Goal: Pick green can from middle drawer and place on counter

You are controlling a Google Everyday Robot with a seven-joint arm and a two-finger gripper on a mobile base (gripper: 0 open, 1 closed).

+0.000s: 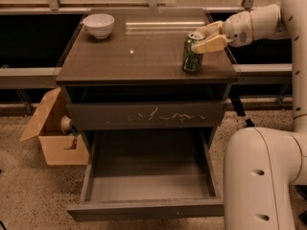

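Observation:
The green can stands upright on the counter, near its right front corner. My gripper reaches in from the right at the can's top. One finger lies across the can's front and the other is behind it, and the gripper is opening to let go of the can. The middle drawer is pulled wide open below, and its grey inside holds nothing.
A white bowl sits at the counter's back left. The drawer with pale scratch marks is closed above the open one. An open cardboard box stands on the floor to the left. My white base is at the right front.

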